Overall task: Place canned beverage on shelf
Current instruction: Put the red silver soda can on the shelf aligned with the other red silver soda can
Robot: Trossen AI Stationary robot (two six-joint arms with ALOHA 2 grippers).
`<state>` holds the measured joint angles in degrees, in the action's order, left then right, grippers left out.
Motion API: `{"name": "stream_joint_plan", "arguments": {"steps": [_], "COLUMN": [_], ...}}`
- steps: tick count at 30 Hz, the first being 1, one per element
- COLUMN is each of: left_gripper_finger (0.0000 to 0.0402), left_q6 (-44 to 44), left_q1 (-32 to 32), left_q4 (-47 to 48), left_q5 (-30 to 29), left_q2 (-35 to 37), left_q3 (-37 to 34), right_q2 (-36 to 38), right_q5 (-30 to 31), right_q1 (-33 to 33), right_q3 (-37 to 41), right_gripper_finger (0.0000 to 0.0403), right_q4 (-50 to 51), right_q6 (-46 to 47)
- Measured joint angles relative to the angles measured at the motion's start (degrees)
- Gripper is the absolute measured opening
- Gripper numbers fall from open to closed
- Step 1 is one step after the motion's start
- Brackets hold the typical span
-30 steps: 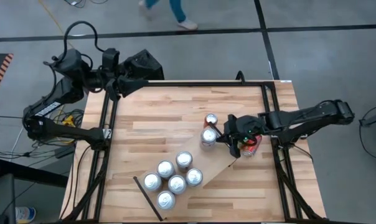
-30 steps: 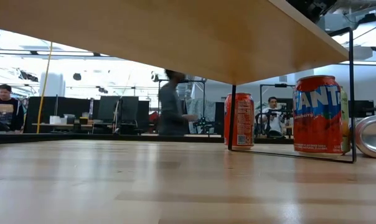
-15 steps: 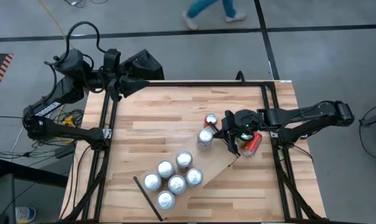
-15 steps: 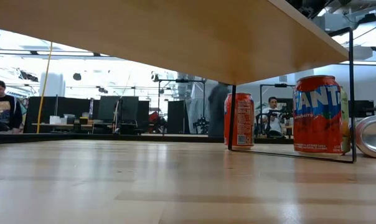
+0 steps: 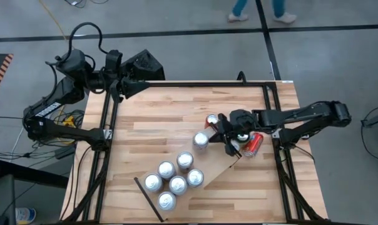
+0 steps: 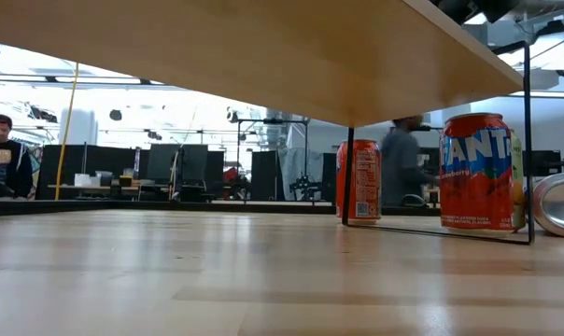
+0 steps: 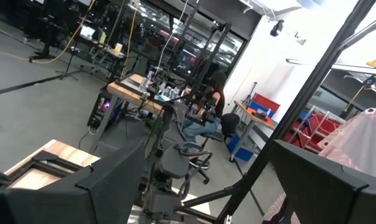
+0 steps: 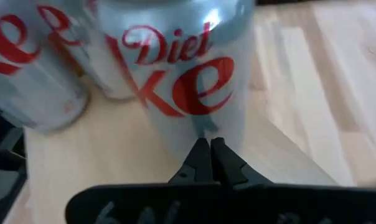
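The shelf (image 5: 221,166) is a pale board lying slantwise across the striped tabletop, and its underside fills the top of the low view (image 6: 263,47). Several silver cans (image 5: 176,178) stand on its near-left half. An upright silver Diet Coke can (image 5: 201,140) stands on its far-right end. My right gripper (image 5: 212,135) is shut right behind that can, on the side toward the table's right. My left gripper (image 5: 131,86) is open and empty, raised beyond the table's far left corner. My right gripper presses its shut fingertips (image 8: 210,149) against the Diet Coke can's side wall, low down (image 8: 200,127). The fingers come slanting down from the table's right. The can stands upright with its base on the shelf board.
An orange Fanta can (image 5: 212,120) stands on the tabletop just beyond the shelf's end; Fanta cans also show in the low view (image 6: 475,171). A red can (image 5: 253,144) lies on its side under my right arm. A black frame (image 5: 273,112) rims the table. A person walks past beyond the far edge.
My right gripper has moved toward the table's left and slightly toward its near edge, staying shut. The Diet Coke can has slid upright ahead of it along the shelf, closer to the other silver cans.
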<state>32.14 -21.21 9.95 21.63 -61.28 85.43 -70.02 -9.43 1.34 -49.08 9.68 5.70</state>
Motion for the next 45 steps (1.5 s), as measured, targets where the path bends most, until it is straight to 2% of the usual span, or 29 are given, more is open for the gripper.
{"name": "stream_joint_plan", "arguments": {"steps": [10,15,20,23,31,37,45], "left_gripper_finger": [0.0332,0.0332,0.0332,0.0332,0.0332,0.0332,0.0332], "left_q6": [0.04,0.11,0.04,0.01,-0.85,-0.9,-1.11], "left_q1": [0.0,0.02,0.02,0.0,0.01,0.02,0.02], "left_q4": [0.26,1.53,2.65,2.68,2.67,3.09,3.69], "left_q5": [0.0,0.0,0.0,0.0,0.0,0.0,0.0], "left_q2": [0.0,0.0,-0.02,-0.02,-0.02,-0.02,-0.02], "left_q3": [0.0,0.0,0.0,0.0,-0.02,-0.02,-0.02], "right_q2": [-4.42,-2.76,0.82,0.8,-3.22,-7.24,-12.91], "right_q5": [-8.88,-8.25,-0.72,-0.39,-4.6,-8.14,-15.81], "right_q1": [-1.61,-1.84,-1.91,-2.76,-3.29,-3.31,-4.27], "right_q3": [-0.02,0.02,0.0,-0.04,-0.16,-3.5,-8.78], "right_gripper_finger": [0.0,0.0,0.0,0.0,0.0,0.0,0.0], "right_q4": [-8.09,-4.45,-2.59,-5.15,-11.39,-11.73,-11.86], "right_q6": [-1.72,-0.41,-0.63,-1.15,-0.83,-3.25,-7.47]}}
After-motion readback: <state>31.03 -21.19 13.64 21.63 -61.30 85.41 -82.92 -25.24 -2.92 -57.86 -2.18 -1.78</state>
